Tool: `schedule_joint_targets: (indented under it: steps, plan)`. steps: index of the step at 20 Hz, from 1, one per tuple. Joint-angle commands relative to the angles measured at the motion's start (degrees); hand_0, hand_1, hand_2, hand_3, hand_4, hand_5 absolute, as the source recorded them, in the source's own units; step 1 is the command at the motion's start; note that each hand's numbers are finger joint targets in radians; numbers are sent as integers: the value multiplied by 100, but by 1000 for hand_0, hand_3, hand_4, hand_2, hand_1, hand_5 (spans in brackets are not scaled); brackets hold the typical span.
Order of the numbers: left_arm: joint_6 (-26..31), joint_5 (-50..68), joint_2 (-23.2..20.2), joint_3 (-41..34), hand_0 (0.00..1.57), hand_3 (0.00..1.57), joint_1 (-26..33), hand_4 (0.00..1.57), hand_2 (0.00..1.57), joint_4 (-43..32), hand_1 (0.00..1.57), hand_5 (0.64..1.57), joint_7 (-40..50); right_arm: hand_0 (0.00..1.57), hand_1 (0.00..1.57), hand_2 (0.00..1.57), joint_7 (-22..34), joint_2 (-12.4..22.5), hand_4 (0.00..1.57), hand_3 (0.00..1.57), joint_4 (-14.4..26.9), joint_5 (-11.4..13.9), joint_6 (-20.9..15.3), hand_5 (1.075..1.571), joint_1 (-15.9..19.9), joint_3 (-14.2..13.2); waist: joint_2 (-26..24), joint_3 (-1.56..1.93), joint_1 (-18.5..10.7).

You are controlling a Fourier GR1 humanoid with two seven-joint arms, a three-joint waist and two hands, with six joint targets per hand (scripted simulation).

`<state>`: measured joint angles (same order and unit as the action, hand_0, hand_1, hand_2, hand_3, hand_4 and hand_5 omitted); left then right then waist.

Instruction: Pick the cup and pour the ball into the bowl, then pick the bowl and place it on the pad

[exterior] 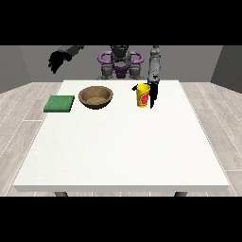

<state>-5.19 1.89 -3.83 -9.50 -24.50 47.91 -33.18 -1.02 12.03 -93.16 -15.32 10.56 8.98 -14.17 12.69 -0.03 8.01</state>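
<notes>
- The hand at the view's right (152,94) reaches down at the right flank of the yellow cup (143,96), its fingers pointing toward the table (123,151). The dark fingers lie along the cup's right wall, and a dark tip shows at the cup's left rim, so the hand seems to span the cup's mouth. Whether the fingers curl round the cup or only lie against it, I cannot tell.
- The hand at the view's left (56,60) is raised well above and beyond the table's far left corner. Its fingers hang spread and relaxed, and it holds nothing.
- The cup stands upright on the far part of the table, right of centre. Its long axis is vertical and its mouth faces up. A red mark shows on its side. The ball cannot be seen from here.
- The brown wooden bowl (96,97) sits upright just left of the cup, apart from it, with its opening upward.
- The green pad (59,103) lies flat near the table's far left edge, left of the bowl and apart from it.
</notes>
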Motion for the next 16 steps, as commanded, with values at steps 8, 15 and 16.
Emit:
schedule_joint_targets:
  steps: [8,15,16]
  plan:
    - [-1270,-503,-136,-244,1283,1571,-361,1366,1571,-1148,1283,1457,-828,0,0,0,318,641,642,164,-103,-839,646,1568,145,-538,322,1,516]
    - [-1978,-1475,-158,613,1269,1571,-777,1413,1571,-872,1269,1430,593,0,0,0,700,1073,642,311,935,-1034,722,1566,285,-937,-774,12,95]
    - [-2175,-1773,-27,889,1289,1571,-733,1411,1571,-873,1289,1446,807,0,0,0,643,885,639,327,1006,-845,612,1565,162,-791,-986,14,-22]
